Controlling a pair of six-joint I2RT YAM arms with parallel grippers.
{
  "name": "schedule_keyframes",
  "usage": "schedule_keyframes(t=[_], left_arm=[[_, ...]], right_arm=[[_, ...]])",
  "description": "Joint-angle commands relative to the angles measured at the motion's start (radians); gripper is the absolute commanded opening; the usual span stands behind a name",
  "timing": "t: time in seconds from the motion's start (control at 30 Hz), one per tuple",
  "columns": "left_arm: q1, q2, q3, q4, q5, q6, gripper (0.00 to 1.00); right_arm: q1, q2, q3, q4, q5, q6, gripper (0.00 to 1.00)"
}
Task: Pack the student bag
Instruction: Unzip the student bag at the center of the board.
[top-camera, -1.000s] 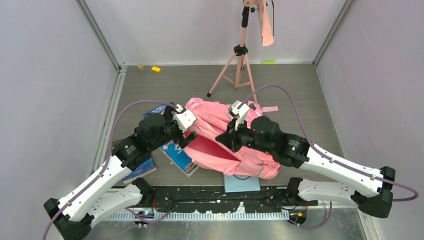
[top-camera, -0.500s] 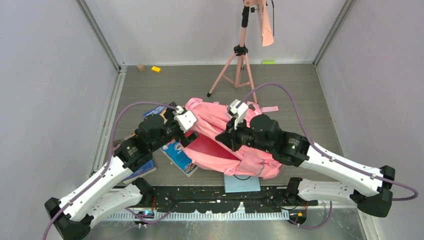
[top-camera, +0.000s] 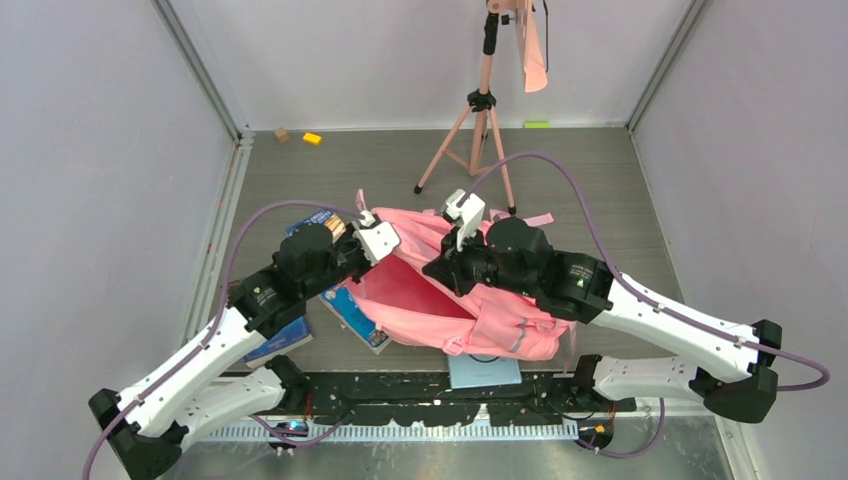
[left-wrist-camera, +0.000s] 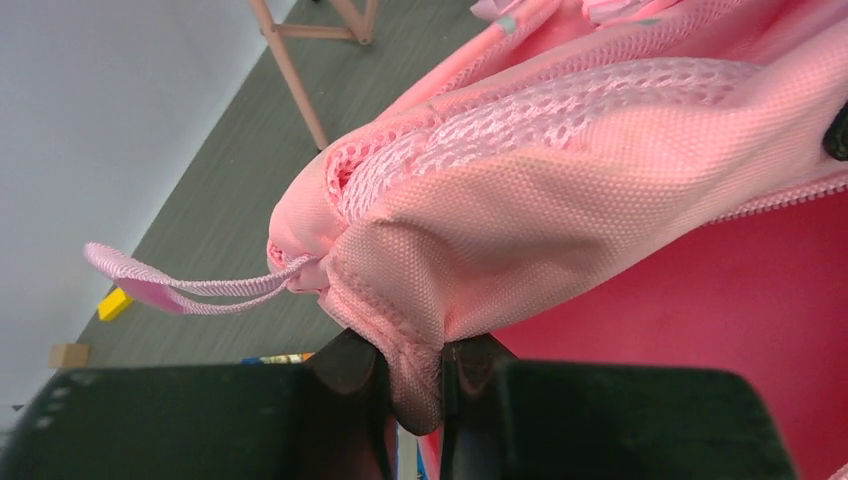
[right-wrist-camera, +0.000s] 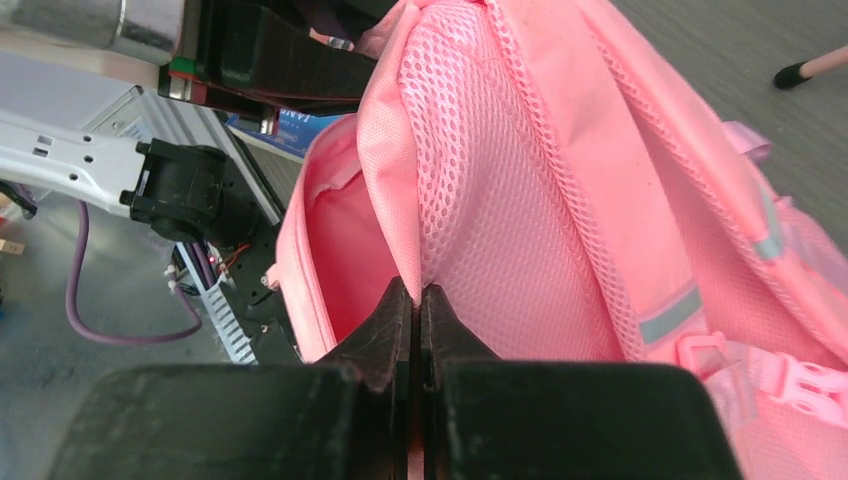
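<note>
The student bag (top-camera: 500, 320) is a bright pink backpack lying in the middle of the table, its main opening pulled wide so the red lining (top-camera: 405, 290) shows. My left gripper (top-camera: 372, 262) is shut on the bag's left rim; the wrist view shows a fold of pink fabric (left-wrist-camera: 420, 370) pinched between the fingers, a hanging loop (left-wrist-camera: 150, 290) beside it. My right gripper (top-camera: 447, 268) is shut on the opposite rim, and its wrist view shows the mesh-backed edge (right-wrist-camera: 412, 200) clamped between the closed fingers. Both hold the opening apart and lifted.
Blue-covered books (top-camera: 355, 312) lie on the table left of the bag, under my left arm, one more (top-camera: 285, 338) nearer the edge. A pale blue book (top-camera: 484, 368) sticks out under the bag's near side. A pink tripod (top-camera: 470, 140) stands behind. Small blocks (top-camera: 312, 138) lie far back.
My left gripper has shut on the bag's rim, my right gripper has moved a little left and away from me, and the opening now gapes wider with more red lining showing.
</note>
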Motion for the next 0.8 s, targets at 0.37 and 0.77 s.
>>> schedule_keyframes(t=[0.37,0.77], left_arm=[[-0.005,0.204,0.772,-0.484,0.029,-0.111,0.0],[-0.005,0.375,1.075,-0.848,0.013,-0.237,0.0]], right_arm=[[-0.004,0.088,0.268,0.109,0.44,-0.243,0.09],[-0.003,-0.076,0.097,0.107,0.071,-0.171,0.92]])
